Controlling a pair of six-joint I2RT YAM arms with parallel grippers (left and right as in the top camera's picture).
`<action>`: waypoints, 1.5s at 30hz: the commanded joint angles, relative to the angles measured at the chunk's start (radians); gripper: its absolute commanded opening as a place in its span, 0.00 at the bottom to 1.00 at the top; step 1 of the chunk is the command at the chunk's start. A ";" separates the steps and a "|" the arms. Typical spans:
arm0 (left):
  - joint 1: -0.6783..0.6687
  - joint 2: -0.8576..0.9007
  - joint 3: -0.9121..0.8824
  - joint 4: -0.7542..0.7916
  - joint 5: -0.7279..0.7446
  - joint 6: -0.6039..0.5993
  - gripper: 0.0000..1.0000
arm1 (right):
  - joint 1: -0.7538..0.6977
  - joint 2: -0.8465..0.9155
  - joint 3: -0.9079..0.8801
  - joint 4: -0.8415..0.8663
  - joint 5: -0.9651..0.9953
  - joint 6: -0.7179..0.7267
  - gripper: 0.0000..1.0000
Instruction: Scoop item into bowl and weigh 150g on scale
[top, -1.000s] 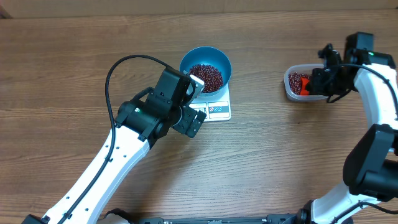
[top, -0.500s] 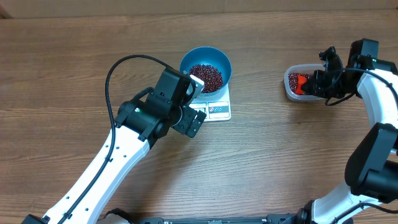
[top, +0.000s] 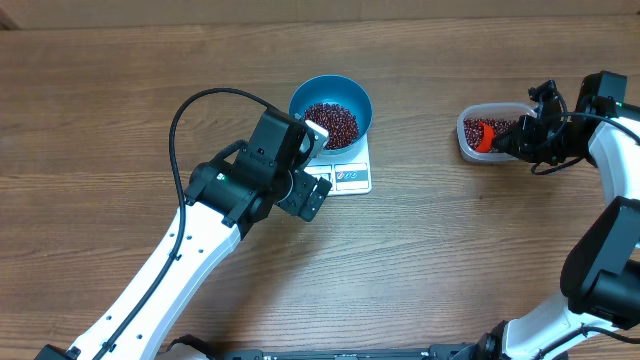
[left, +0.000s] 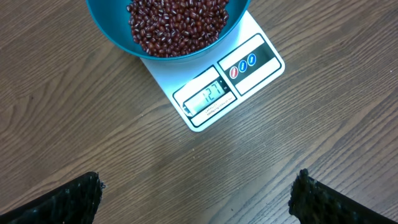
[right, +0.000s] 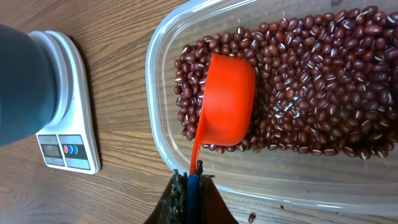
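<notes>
The left gripper (left: 199, 208) hangs with fingers spread wide, touching nothing, over the table (left: 93, 130) just beside the scale (left: 258, 59). On the scale the blue bowl (top: 362, 100) holds beans (left: 177, 25). The right gripper (right: 191, 198) pinches the handle of the orange scoop (right: 229, 99) (its cup rests among more beans in the clear tub (right: 154, 81)).

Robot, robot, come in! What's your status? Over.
Left gripper hovering beside white rectangular scale, jaws open. Right gripper shut on orange plastic scoop, dipped into red-brown beans in clear plastic tub. Round blue bowl on scale, part-filled. Nothing blocking.
</notes>
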 joint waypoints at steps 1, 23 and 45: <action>0.000 -0.021 0.006 0.001 0.008 0.015 1.00 | -0.008 0.007 -0.024 0.014 -0.040 0.004 0.04; 0.000 -0.021 0.006 0.001 0.008 0.015 1.00 | -0.150 0.007 -0.074 0.040 -0.209 0.053 0.04; 0.000 -0.021 0.006 0.001 0.008 0.015 1.00 | -0.264 0.007 -0.074 0.014 -0.583 0.045 0.04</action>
